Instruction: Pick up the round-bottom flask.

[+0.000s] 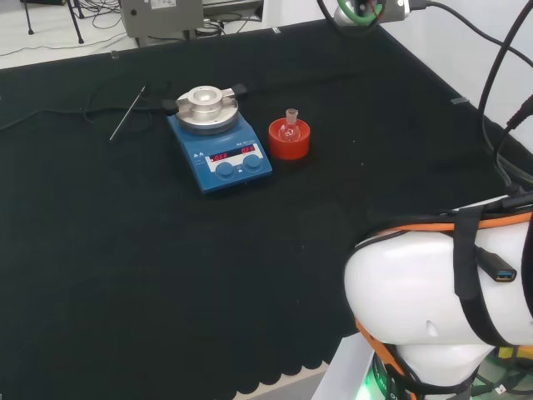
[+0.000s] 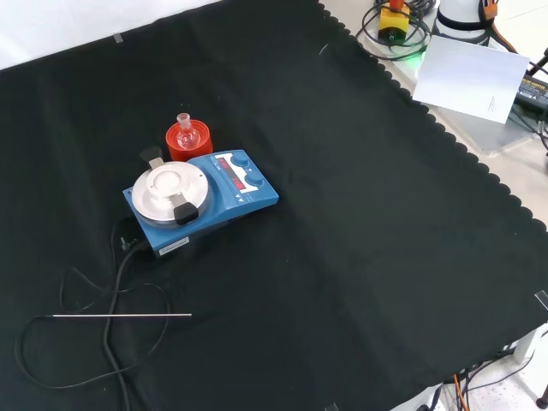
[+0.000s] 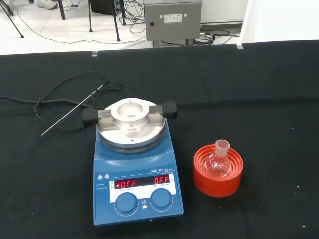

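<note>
Head view, left to right: a thin metal rod [image 1: 127,113] lay on the black cloth [image 1: 125,275]; a blue stirrer plate [image 1: 219,151] stood beside it; just to its right the round-bottom flask [image 1: 290,127] sat upright in its red ribbed stand [image 1: 289,140]. The white arm link [image 1: 433,308] stood well apart. The hand's state could not be told.

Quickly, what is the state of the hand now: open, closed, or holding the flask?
Hand: cannot be told. The flask sits untouched in its red stand beside the blue hotplate.
</note>
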